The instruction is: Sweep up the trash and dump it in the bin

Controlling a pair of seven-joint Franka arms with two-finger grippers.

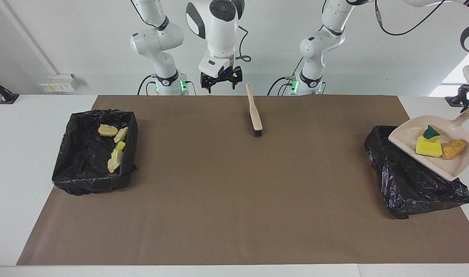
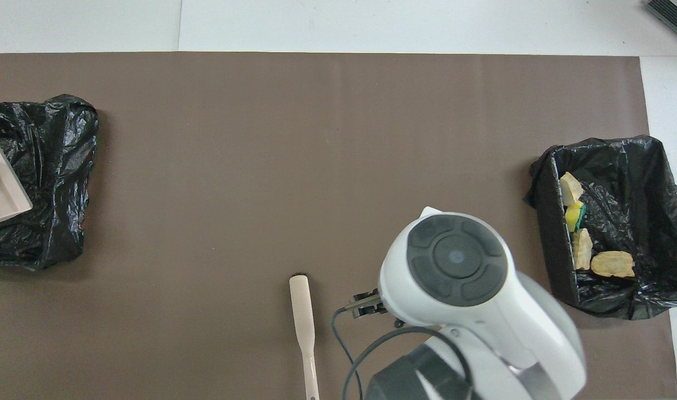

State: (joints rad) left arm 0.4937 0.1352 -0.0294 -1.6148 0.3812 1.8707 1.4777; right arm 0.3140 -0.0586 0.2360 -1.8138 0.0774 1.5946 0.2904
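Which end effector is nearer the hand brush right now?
Right. The right end effector hangs open, high above the table, to the right of the brush; the left end effector holds the dustpan over the black bag.
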